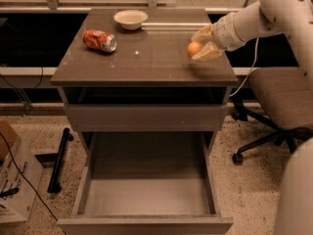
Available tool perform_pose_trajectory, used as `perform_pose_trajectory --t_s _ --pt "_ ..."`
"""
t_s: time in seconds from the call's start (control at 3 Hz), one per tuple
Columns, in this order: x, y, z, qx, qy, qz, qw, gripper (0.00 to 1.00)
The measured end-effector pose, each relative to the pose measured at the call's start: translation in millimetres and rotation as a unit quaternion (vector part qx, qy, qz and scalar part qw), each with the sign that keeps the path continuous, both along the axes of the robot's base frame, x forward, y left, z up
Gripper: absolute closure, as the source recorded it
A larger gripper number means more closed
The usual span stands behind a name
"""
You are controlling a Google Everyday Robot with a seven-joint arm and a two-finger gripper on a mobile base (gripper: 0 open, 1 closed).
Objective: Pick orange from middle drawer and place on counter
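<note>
My gripper (199, 44) is over the right side of the counter (146, 58), reaching in from the right. Its fingers are shut on the orange (194, 48), a small round fruit held just above or at the counter's surface; I cannot tell whether it touches. The middle drawer (146, 195) is pulled wide open below, with a bare flat floor.
A crushed red soda can (99, 39) lies at the counter's left. A white bowl (130, 18) stands at the back centre. An office chair (279, 102) is to the right of the cabinet. A cardboard box (12, 175) and cables sit on the floor at the left.
</note>
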State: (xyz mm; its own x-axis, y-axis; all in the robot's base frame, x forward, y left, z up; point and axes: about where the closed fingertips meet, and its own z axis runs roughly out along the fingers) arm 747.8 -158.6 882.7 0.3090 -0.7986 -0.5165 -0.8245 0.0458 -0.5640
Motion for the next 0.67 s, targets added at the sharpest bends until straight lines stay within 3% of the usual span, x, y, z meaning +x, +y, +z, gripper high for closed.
perform_pose_trajectory --t_s 0.33,0.67 --pt "30.9 13.2 -14.3 -0.014 0.016 0.008 0.9997 0.93" --pt "42.9 22.1 -25.7 -0.023 0.030 0.015 0.9992 0.70"
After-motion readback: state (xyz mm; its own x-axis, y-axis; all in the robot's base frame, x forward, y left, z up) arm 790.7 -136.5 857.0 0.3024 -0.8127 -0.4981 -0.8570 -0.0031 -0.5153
